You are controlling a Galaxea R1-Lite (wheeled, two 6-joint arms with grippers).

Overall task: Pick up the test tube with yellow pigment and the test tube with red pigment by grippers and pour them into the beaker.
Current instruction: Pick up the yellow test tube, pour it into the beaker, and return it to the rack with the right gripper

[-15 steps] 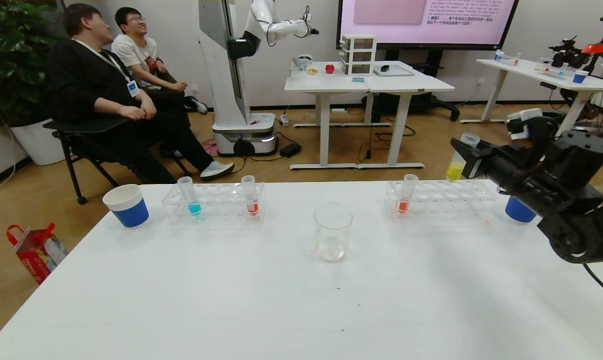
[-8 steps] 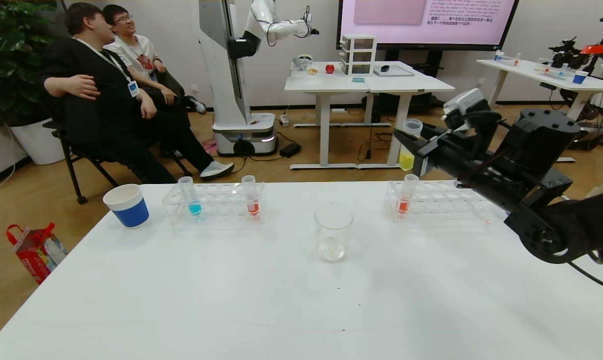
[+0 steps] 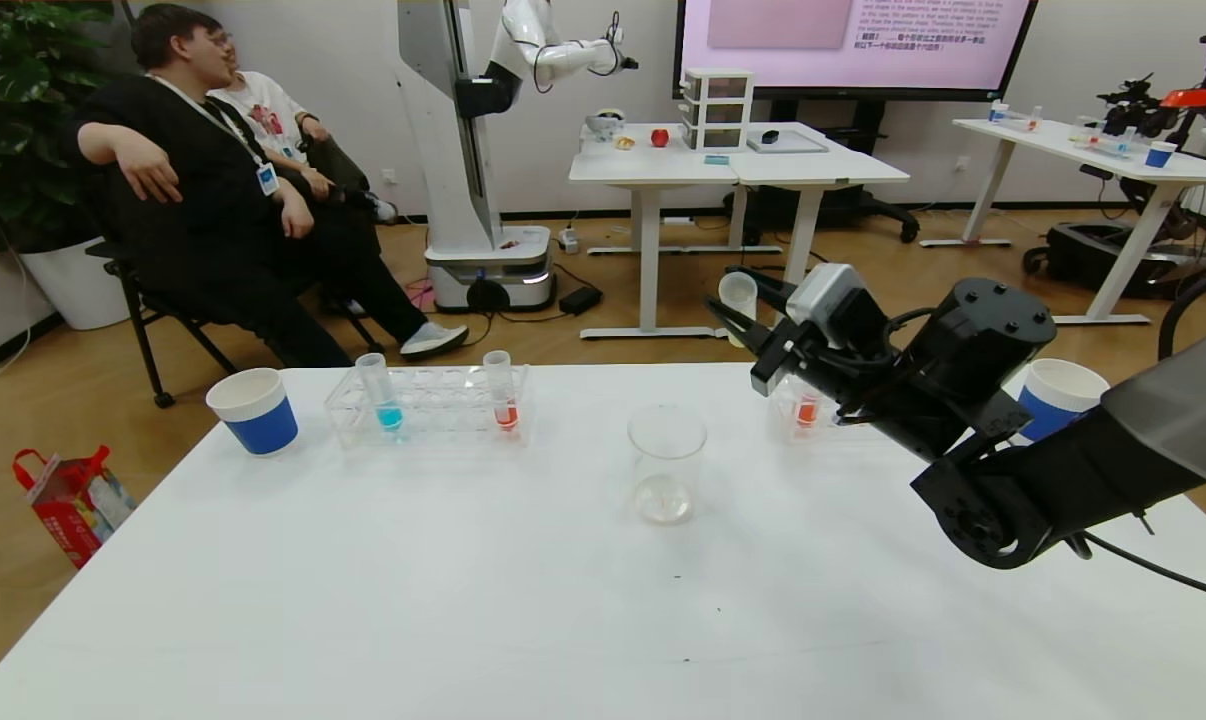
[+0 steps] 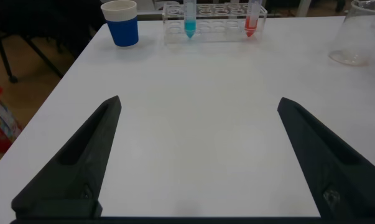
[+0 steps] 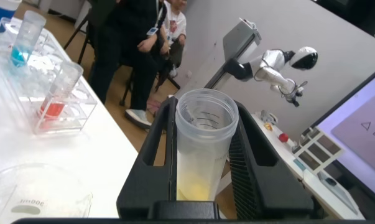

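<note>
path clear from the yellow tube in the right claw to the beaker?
Nothing visible blocks it. The right claw holds the yellow tube in open air, up and to the right of the beaker. The right rack stands off to the side.

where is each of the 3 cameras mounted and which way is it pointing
Head view: sits on the robot's head, looks forward and down over the white table; the right arm shows, its right gripper holding the test tube with yellow pigment.
Left wrist view: sits on the left arm's wrist, looks low across the table; the open left gripper frames it.
Right wrist view: sits on the right arm's wrist, looks along the gripper at the tube's open mouth.
Shared: all three show the beaker and the left-hand rack.
</note>
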